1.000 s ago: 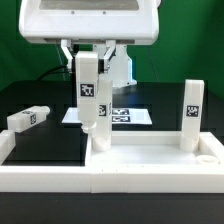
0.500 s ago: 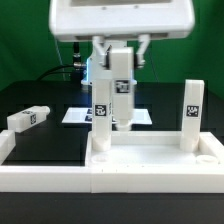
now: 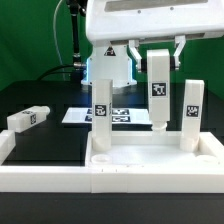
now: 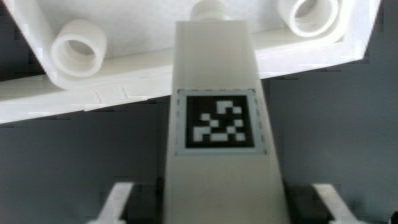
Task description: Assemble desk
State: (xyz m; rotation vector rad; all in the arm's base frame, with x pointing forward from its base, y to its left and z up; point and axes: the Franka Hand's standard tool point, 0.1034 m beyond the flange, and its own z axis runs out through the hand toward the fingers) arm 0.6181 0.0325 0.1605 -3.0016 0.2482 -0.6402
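Two legs already stand in the tabletop (image 3: pixel 150 160): the left leg (image 3: pixel 101 112) and the right leg (image 3: pixel 190 112), going by the exterior view's left and right. A spare leg (image 3: pixel 28 119) lies on the table off to the left. Our gripper (image 3: pixel 157 58) has its jaws pinching the top of a third leg (image 3: pixel 158 95), which hangs upright between the standing two and nearer the right one. Its lower end looks just above the tabletop's far edge and isn't seated yet, as best we can tell.

From the wrist, the tip sits between two sockets (image 4: pixel 80 50) and isn't centred over either. So we'd get the tip square over the target socket first, then go straight down slowly with the leg plumb. We'd also watch the clearance to the right leg and not loosen the pinch until the leg bottoms out.
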